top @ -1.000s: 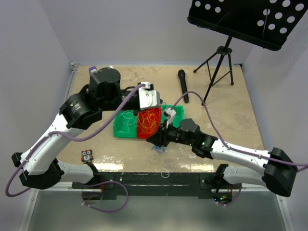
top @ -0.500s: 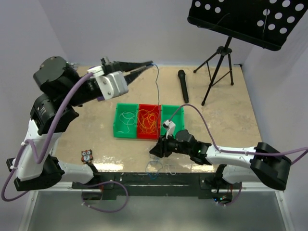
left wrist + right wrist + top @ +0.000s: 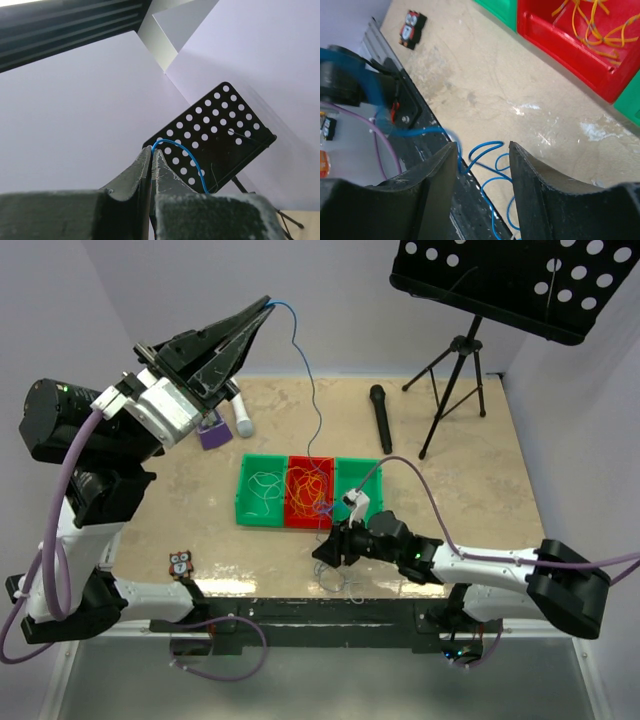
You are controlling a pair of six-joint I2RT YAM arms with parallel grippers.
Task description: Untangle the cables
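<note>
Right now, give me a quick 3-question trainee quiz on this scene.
1. True or false: the left pincer is shut on a blue cable.
2. Which bin holds the orange-yellow cables? A) left green B) red bin C) right green
3. Fill in: the right pincer, low near the red bin, is ____.
Key: 1 true; 2 B; 3 open.

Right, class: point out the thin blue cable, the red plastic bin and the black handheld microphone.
thin blue cable [image 3: 313, 390], top external view, its hanging middle stretch
red plastic bin [image 3: 565, 54], right wrist view, its near outer wall
black handheld microphone [image 3: 381, 420], top external view, middle of its body
</note>
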